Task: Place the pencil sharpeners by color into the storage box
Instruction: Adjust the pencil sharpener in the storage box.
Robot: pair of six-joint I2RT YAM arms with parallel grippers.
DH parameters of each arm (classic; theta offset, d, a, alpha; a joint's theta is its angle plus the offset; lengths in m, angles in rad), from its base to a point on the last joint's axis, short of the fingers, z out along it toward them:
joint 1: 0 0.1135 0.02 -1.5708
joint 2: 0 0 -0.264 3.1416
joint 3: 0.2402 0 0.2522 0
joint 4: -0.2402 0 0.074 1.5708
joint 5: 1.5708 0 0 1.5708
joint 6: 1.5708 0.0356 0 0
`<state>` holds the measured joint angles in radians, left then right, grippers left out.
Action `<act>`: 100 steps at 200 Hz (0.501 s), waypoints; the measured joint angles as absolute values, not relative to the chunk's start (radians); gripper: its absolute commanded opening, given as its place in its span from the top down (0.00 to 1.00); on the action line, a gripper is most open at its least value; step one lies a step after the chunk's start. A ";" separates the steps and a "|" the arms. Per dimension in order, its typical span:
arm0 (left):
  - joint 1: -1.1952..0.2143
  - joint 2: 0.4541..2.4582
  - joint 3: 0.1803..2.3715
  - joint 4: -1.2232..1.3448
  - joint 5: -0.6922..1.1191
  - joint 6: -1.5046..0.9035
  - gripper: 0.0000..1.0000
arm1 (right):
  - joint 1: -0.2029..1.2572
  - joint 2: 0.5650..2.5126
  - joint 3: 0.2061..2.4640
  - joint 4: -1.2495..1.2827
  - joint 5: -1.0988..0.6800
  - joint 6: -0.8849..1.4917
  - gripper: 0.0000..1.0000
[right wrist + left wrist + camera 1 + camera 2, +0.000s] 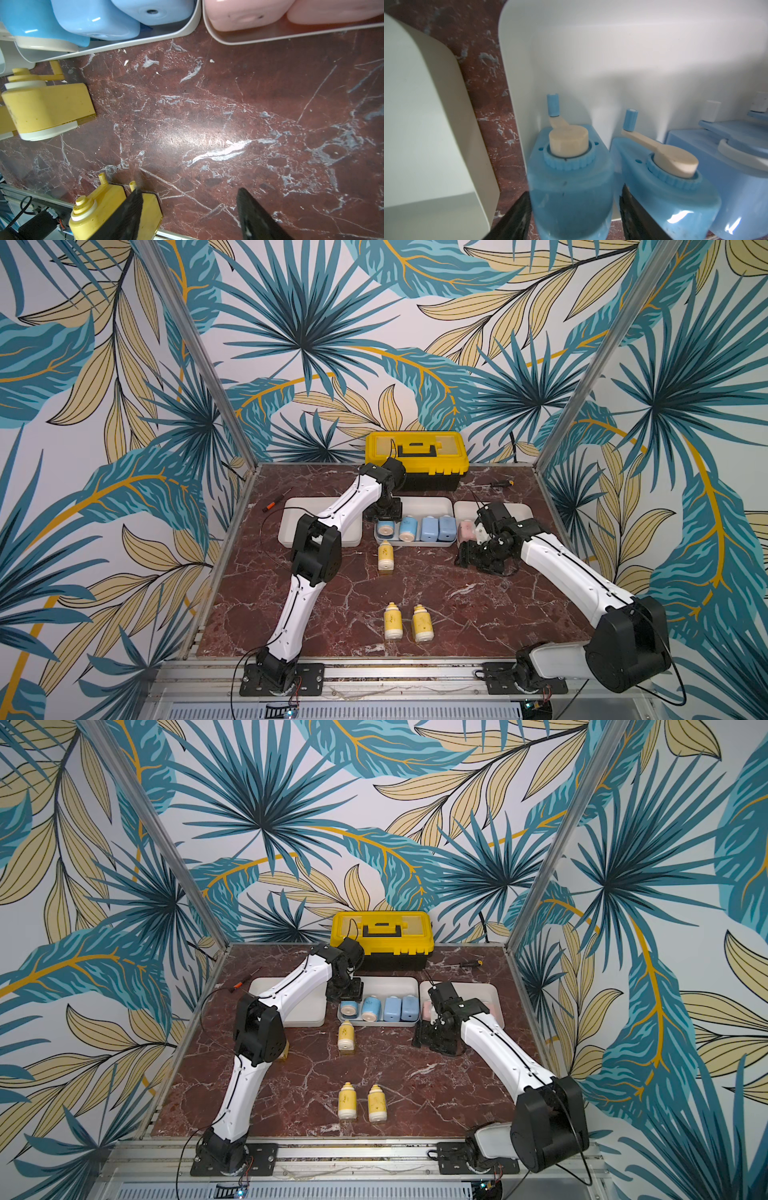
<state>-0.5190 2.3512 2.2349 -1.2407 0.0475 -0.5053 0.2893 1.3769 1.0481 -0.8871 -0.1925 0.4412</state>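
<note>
We see the left pincer [574,190] with its fingers apart, flanking a light blue sharpener [571,176] in a white tray [612,62] corner. A second blue sharpener [670,187] sits just beside it, a third blue one [726,166] beyond. A second white tray [425,124] lies across a strip of marble surface [488,93].

- The left arm [347,502] and the right arm [573,572] share one build: long white shells with rounded edges, dotted with small dark screws.
- Blocky black joint housings [316,549] link the white shells.
- The biggest black housing [627,643], near right, is a rounded drum.
- A thin black cable [291,605] runs along each white shell, and looser black loops hang out by the bases.
- Each arm is bolted to a flat black base plate [311,674] with silver screws at its corners.
- The left gripper [574,191] and the right gripper [189,190] have flat, matte black fingers [128,212], finely textured and tapering towards the tips.
</note>
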 measured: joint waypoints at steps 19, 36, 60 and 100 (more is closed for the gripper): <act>-0.519 2.356 2.242 -1.244 0.047 -0.505 0.37 | 0.289 1.378 1.048 -0.887 -0.192 0.441 0.27; -0.518 2.361 2.245 -1.245 0.047 -0.505 0.40 | 0.289 1.380 1.048 -0.887 -0.192 0.441 0.27; -0.518 2.362 2.245 -1.245 0.046 -0.506 0.40 | 0.289 1.384 1.048 -0.887 -0.192 0.441 0.27; -0.518 2.362 2.245 -1.245 0.046 -0.510 0.46 | 0.289 1.388 1.048 -0.887 -0.192 0.441 0.27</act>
